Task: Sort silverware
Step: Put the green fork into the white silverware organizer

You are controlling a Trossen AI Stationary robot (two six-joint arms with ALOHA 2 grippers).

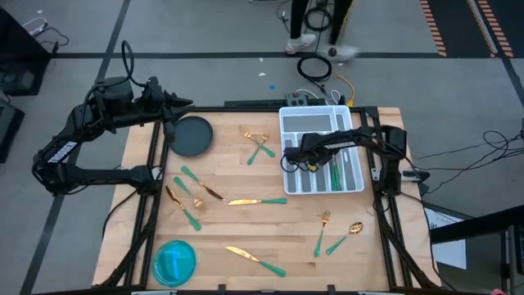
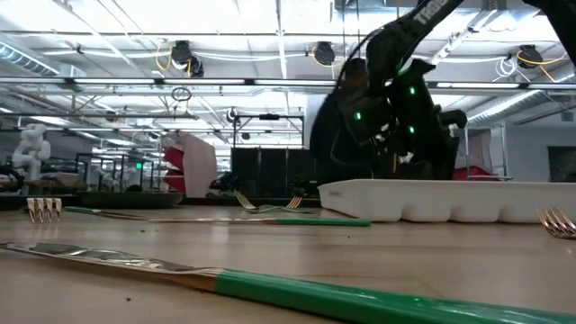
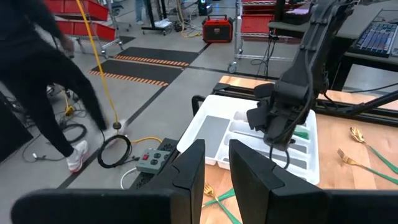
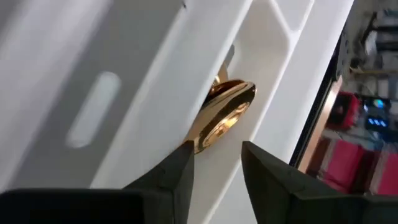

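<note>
— Wooden tabletop (image 1: 246, 233) on a grey shop floor, white slotted tray (image 1: 321, 123) at its far right part. Where is the silverware relative to that tray?

— Some pieces already lie in the tray's slots, green handles (image 1: 333, 174) showing. Outside it: two crossed pieces (image 1: 259, 146) just beside its left edge, a knife (image 1: 255, 201) near its front left corner, a cluster of two knives and a fork well apart to the left, a fork (image 1: 322, 231) and a spoon (image 1: 346, 236) in front of the tray, and another knife (image 1: 255, 260) farther forward, near the blue bowl (image 1: 175, 261).

— And the arms?

— The right gripper (image 1: 296, 161) is over the tray's left slots. Its wrist view shows a gold spoon head (image 4: 222, 115) lying in a white compartment just past the fingertips (image 4: 177, 167), which stand apart with nothing between them.

— So it's released?

— The jaws are parted and the spoon rests against the tray wall, not clamped.

— The left one?

— The left gripper (image 1: 182, 104) hovers well apart from the tray, by the dark plate (image 1: 191, 136) at the far left corner. Its fingers (image 3: 190, 171) show a narrow gap, holding nothing.
</note>
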